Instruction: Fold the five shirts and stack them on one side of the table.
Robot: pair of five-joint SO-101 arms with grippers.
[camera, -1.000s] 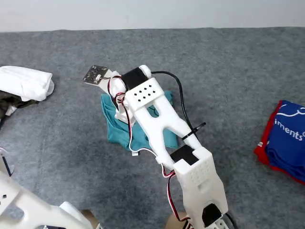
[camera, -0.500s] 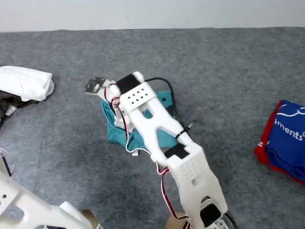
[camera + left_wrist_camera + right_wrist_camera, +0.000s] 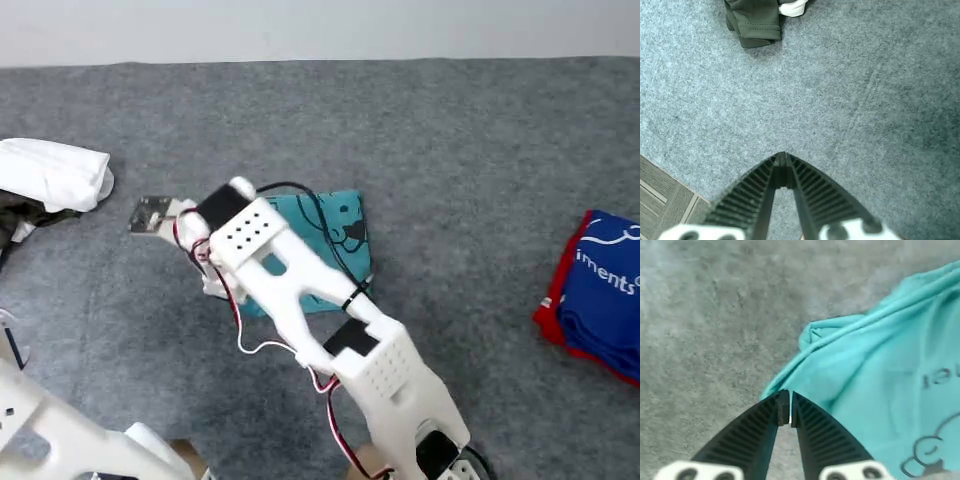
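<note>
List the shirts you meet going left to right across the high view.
white shirt → teal shirt → blue and red stack. The dark garment under the white one overlaps it, so it is left out.

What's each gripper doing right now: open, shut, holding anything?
Left gripper: jaws shut, holding nothing, over grey carpet.
Right gripper: jaws shut at the edge of the teal shirt; whether cloth is pinched cannot be told.
</note>
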